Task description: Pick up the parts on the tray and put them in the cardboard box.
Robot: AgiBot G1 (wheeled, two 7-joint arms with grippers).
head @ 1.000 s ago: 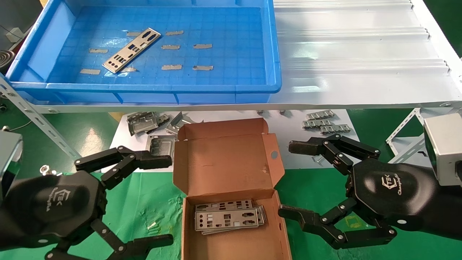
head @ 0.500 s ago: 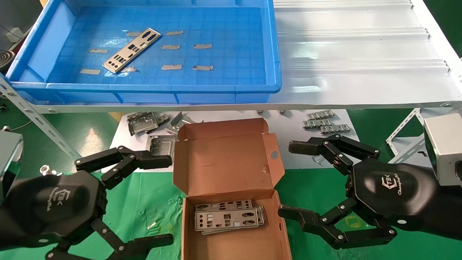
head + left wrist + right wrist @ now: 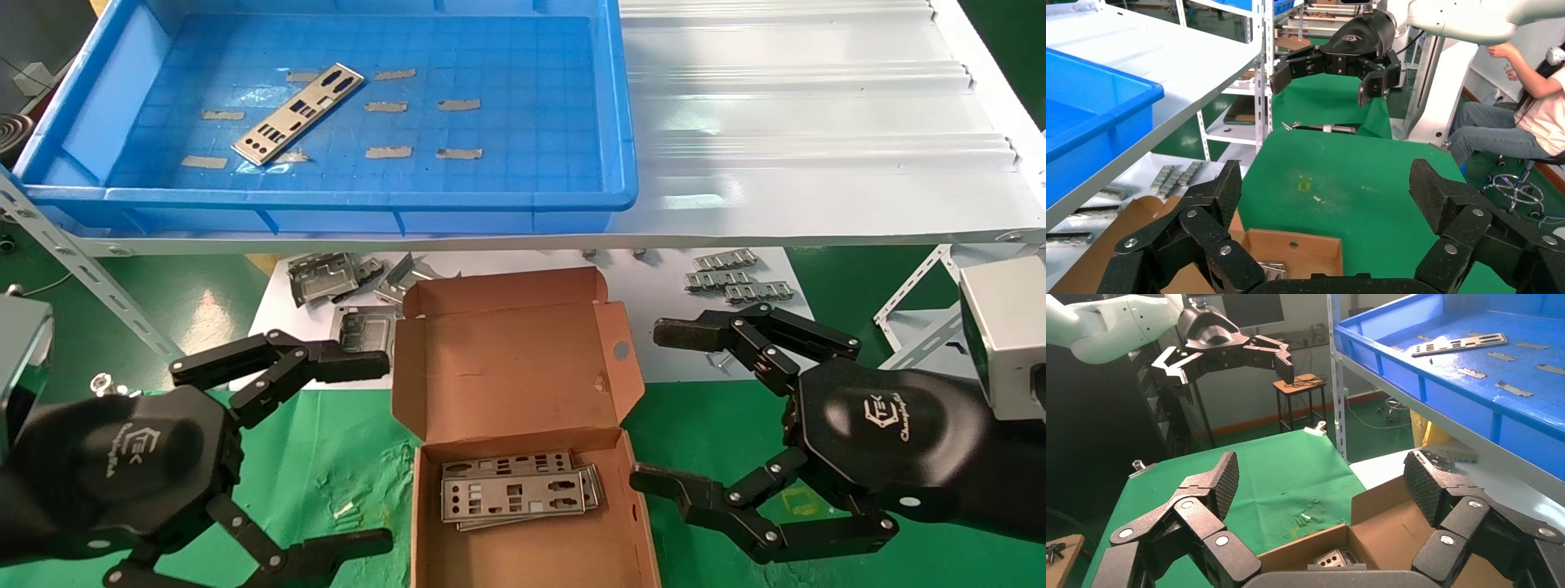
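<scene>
Green worktop, box (image 3: 523, 425) between both wide-open, empty pincers, left (image 3: 359, 449) and right (image 3: 662, 408); one part (image 3: 298, 113) lies on the tray (image 3: 617, 122), waiting for pickup.

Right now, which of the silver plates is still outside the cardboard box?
The lone plate lying diagonally on the floor of the blue tray, among the tape strips. The other plates are already stacked inside the cardboard box.
</scene>
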